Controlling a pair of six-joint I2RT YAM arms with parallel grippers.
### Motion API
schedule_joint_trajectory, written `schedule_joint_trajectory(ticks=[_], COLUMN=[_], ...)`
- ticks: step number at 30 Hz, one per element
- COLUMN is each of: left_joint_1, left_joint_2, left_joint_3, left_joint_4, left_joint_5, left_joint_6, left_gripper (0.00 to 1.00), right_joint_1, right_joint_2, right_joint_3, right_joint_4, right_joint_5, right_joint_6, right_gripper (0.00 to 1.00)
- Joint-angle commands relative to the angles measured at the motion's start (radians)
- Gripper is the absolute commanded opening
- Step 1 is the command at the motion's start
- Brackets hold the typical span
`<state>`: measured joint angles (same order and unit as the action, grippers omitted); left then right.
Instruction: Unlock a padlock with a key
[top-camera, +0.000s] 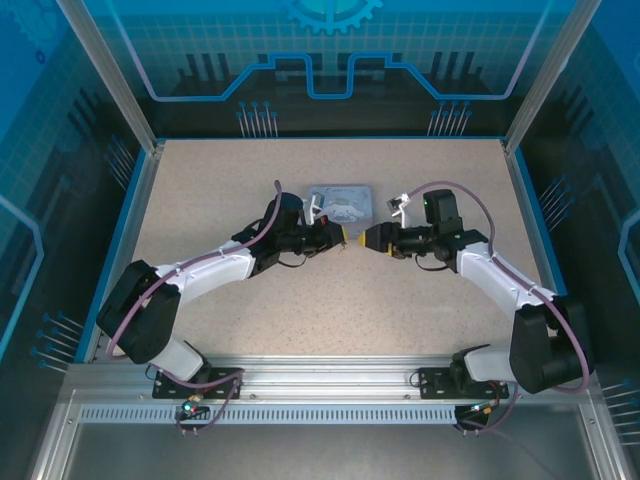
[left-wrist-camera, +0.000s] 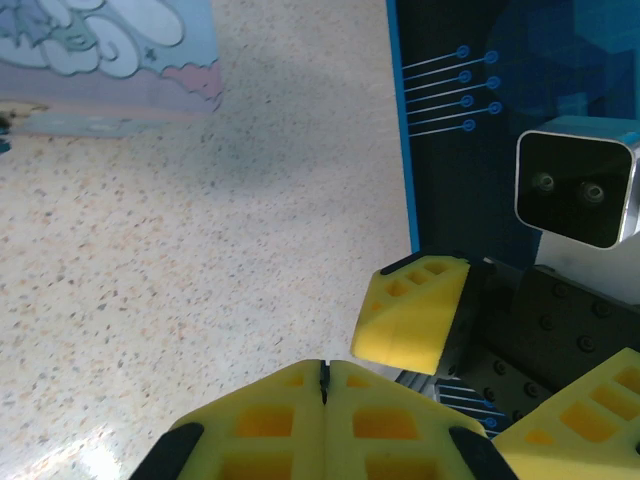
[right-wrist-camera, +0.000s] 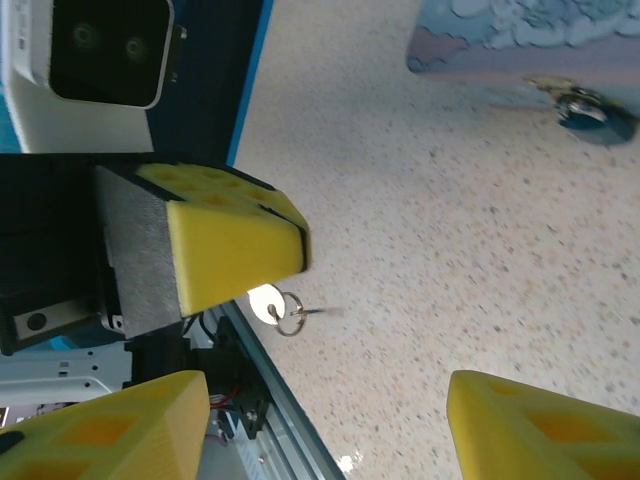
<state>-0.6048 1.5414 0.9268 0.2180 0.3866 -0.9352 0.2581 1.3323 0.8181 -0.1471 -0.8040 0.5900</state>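
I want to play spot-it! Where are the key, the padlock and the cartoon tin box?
key (right-wrist-camera: 287, 312), right wrist view, on its small ring.
padlock (right-wrist-camera: 596, 113), right wrist view, on its dark body.
tin box (top-camera: 340, 203), top external view, middle of its lid.

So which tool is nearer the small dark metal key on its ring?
Left. The small dark metal key hangs at the tip of the shut left tool; the open right tool faces it across a gap.

Two grippers, left gripper (top-camera: 345, 237) and right gripper (top-camera: 365, 238); one tin box (top-camera: 342, 202), one padlock (right-wrist-camera: 592, 112), one key (right-wrist-camera: 298, 312), one table (top-camera: 200, 200).
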Motion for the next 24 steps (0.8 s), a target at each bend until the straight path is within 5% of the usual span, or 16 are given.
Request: schedule_joint_trajectory(ticks=[1, 24], left_joint_1=[-0.002, -0.018], left_joint_2=[-0.013, 0.027], left_joint_3=[-0.014, -0.025], left_joint_4=[0.094, 0.167], left_joint_5=[0.006, -0.005], left_joint_6=[-0.057, -0.111], left_gripper=[0.00, 0.00], right_joint_1=[0.028, 0.070], right_joint_2=[0.022, 0.083], right_joint_3=[0.001, 0.028], right_joint_4=[0.098, 0.173], right_joint_5=[-0.037, -0.030], right_joint_6=[0.050, 0.084], right_gripper=[0.63, 0.52])
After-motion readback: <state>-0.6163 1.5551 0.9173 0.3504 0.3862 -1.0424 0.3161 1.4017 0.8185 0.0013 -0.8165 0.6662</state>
